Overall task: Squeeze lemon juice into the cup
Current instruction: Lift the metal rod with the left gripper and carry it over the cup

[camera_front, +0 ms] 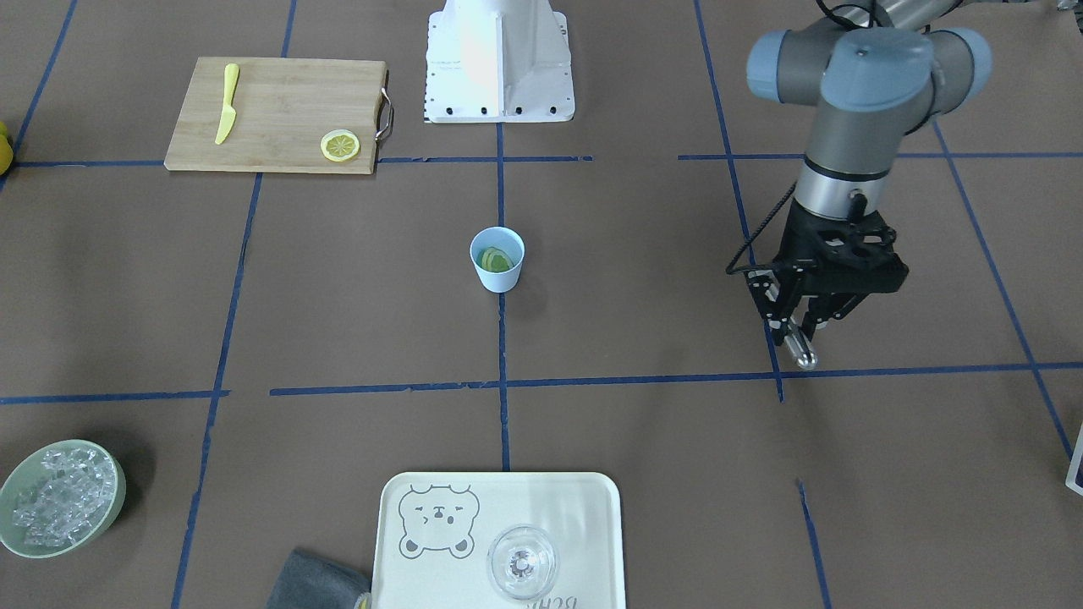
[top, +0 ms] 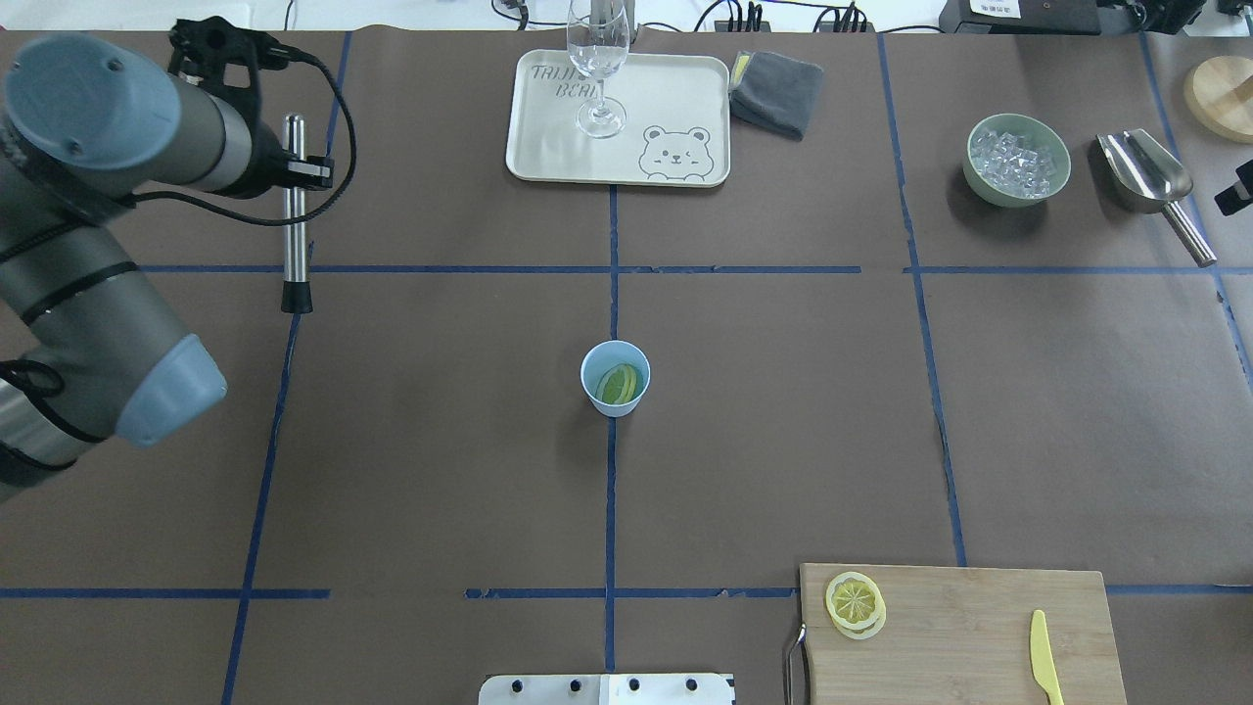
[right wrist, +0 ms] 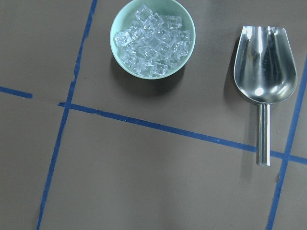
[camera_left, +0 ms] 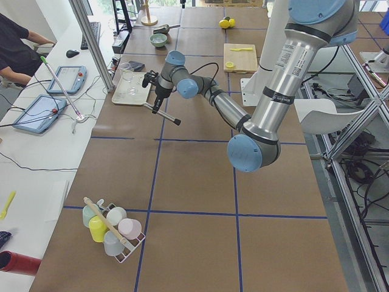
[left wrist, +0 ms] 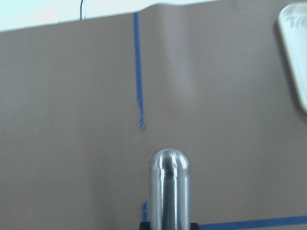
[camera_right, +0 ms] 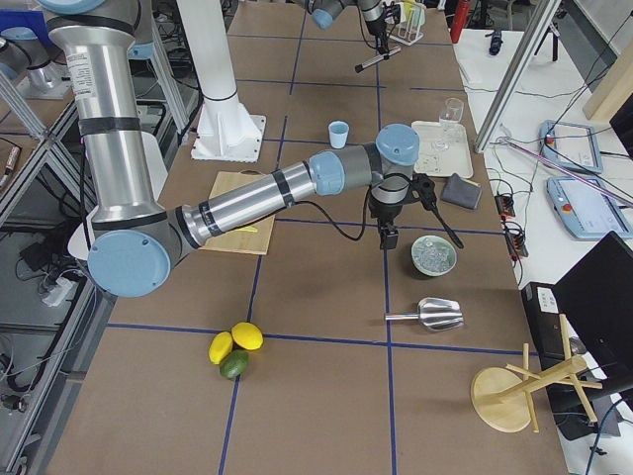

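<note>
The pale-blue cup (camera_front: 497, 269) (top: 615, 401) stands at the middle of the table with green slices leaning inside it. A lemon slice (camera_front: 340, 145) (top: 856, 600) lies on the wooden cutting board (camera_front: 279, 110) (top: 959, 627). My left gripper (camera_front: 800, 326) (top: 294, 174) is shut on a steel rod (camera_front: 799, 348) (top: 292, 225) (left wrist: 170, 191), far to the cup's side, above bare table. My right gripper (camera_right: 389, 234) hangs beside the ice bowl; I cannot tell whether it is open or shut.
A yellow knife (camera_front: 226, 103) lies on the board. A green bowl of ice (top: 1018, 162) (right wrist: 152, 37) and a steel scoop (top: 1150, 176) (right wrist: 263, 72) sit near the right arm. A bear tray (top: 548, 147) holds a clear glass (top: 597, 59), with a grey cloth (top: 778, 90) beside it.
</note>
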Robot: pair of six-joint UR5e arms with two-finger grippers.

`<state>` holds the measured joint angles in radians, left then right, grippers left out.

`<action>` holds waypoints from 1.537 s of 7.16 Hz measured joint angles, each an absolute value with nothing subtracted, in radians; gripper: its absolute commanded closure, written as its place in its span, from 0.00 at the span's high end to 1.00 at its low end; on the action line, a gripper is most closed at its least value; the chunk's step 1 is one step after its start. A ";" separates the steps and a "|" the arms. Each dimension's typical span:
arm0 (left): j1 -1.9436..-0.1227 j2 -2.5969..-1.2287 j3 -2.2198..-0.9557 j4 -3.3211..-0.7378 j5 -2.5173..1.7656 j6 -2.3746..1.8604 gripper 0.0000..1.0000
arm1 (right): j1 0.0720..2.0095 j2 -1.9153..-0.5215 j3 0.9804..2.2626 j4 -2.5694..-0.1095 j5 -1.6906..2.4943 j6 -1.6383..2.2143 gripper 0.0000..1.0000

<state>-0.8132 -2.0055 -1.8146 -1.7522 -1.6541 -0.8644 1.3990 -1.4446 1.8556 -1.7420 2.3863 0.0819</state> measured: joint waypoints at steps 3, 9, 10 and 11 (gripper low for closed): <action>-0.711 -2.031 -1.819 -1.967 -1.498 -0.771 0.00 | 1.449 -1.554 1.828 -1.738 2.365 0.075 1.00; -0.612 -2.029 -1.861 -2.349 -1.272 -0.813 0.00 | 1.577 -1.610 1.802 -1.737 2.360 0.036 1.00; -0.570 -2.045 -1.870 -2.354 -1.238 -0.814 0.00 | 1.585 -1.616 1.802 -1.737 2.364 0.029 1.00; -0.514 -2.065 -1.870 -2.377 -1.166 -0.814 0.00 | 1.588 -1.619 1.802 -1.737 2.368 0.026 1.00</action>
<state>-0.5143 -2.0652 -1.8704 -2.3770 -1.1657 -0.8141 1.5883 -1.6190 1.8025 -1.7366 2.3675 0.0255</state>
